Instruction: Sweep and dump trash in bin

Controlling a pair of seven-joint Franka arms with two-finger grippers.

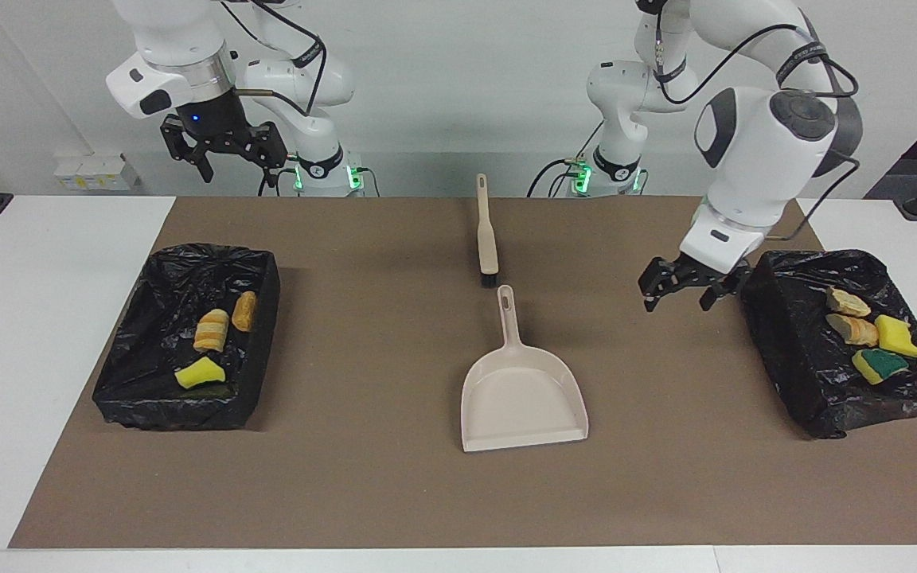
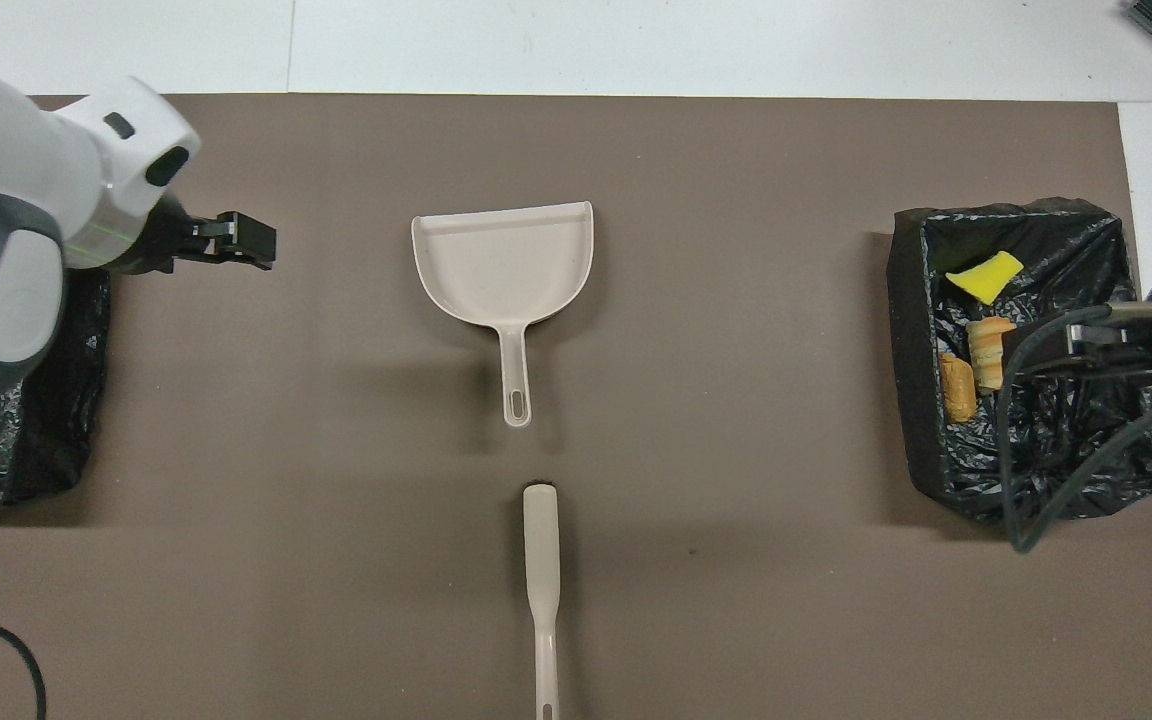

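- My right end effector [image 1: 222, 153] hung released, waiting above the counter's edge.
- Yellow sponge and tan bread-like trash scraps [image 1: 212, 342] lay in both black-lined bins [image 1: 148, 398].
- The flat beige plastic dustpan [image 1: 522, 398] sat empty mid-counter; sweeping looked finished.
- My left end effector [image 1: 685, 288] hung released beside the other bin.
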